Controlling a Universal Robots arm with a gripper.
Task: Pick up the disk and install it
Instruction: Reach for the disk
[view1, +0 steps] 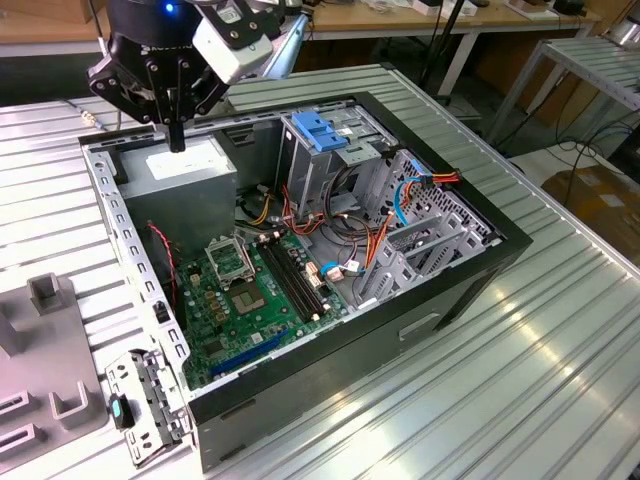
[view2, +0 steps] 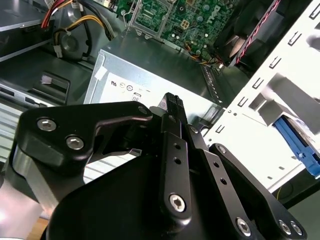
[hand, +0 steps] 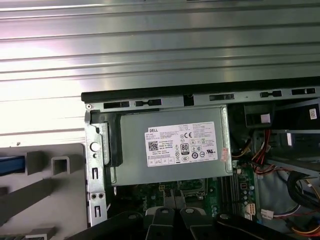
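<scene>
Outside the computer case (view1: 440, 290), on the grey fixture (hand: 55, 167) just beside the case's slotted wall, the disk (hand: 11, 165) shows in the first wrist view as a blue strip cut by the picture edge. It is probably the carrier frame. The second wrist view shows the disk (view2: 296, 147) as a blue piece past the white wall. Too little of it shows to tell its long axis or which way it points. The gripper (view1: 177, 138) hangs well apart from the disk, over the grey power box (view1: 185, 170) with the white sticker in the case's corner. Its tip points down, close above the box top; contact can't be told. The fingers (view2: 172, 102) are drawn together with nothing between them. In the exterior view the case lies open on the ribbed metal table (view1: 540, 380), with the green board (view1: 240, 300) on its floor. The metal cage with a blue top (view1: 320, 135) is to the exterior view's right of the box.
</scene>
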